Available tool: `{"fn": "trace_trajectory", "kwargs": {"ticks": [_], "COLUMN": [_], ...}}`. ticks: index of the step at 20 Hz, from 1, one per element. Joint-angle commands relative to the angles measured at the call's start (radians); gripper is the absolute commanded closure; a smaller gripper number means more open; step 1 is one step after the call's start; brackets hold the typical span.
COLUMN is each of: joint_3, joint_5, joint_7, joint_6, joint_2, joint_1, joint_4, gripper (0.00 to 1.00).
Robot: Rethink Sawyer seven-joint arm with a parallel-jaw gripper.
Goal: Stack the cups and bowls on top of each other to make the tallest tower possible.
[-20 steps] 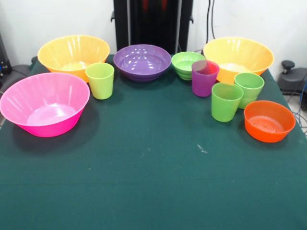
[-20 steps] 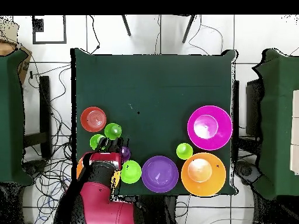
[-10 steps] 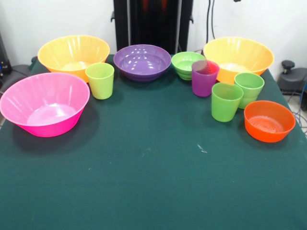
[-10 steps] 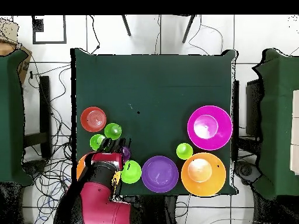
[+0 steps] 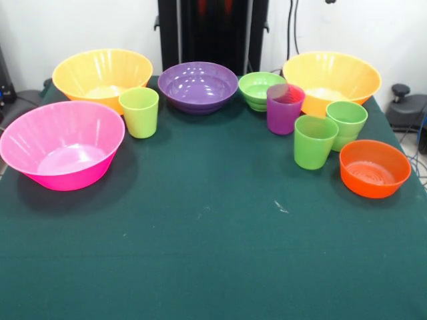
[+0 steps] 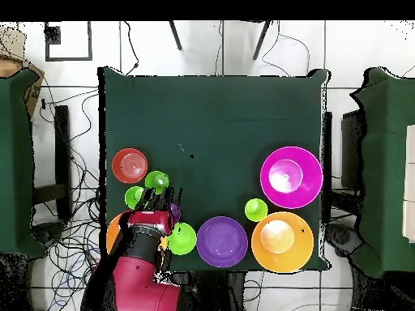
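- Front view — everything is sitting apart on the green desk: pink bowl, yellow-green cup, purple bowl, small green bowl, purple cup, orange bowl. No tower is standing.
- Overhead view — the red arm is reaching over the purple cup; the claw is hovering beside a green cup, and whether it is open, I cannot tell.

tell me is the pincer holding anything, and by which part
Nothing is held: the pincer hangs above the purple cup, and every cup and bowl sits on the table.
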Motion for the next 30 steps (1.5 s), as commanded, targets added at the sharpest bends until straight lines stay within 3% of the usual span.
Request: {"fn": "trace_trajectory", "kwargs": {"ticks": [1, 6, 12, 14, 16, 18, 20, 25, 30], "joint_3": [0.015, 0.001, 0.077, 0.122, 0.210, 0.249, 0.315, 0.386, 0.397], "joint_5": [0.032, 0.065, 0.029, 0.007, -0.016, 0.017, 0.018, -0.026, -0.051], "joint_7": [0.159, 0.153, 0.219, 0.236, 0.233, 0.201, 0.216, 0.275, 0.289], "joint_6": [-0.111, -0.266, -0.255, -0.141, 0.126, 0.344, 0.414, 0.207, 0.125], "joint_2": [0.139, 0.224, 0.238, 0.188, 0.064, -0.017, -0.022, 0.140, 0.241], "joint_1": [0.008, 0.026, -0.040, -0.076, -0.150, -0.176, -0.237, -0.312, -0.325], "joint_4": [0.058, 0.072, 0.090, 0.098, 0.115, 0.123, 0.150, 0.190, 0.175], "gripper": [0.00, 0.00, 0.00, 0.00, 0.00, 0.00, 0.00, 0.00, 0.00]}}
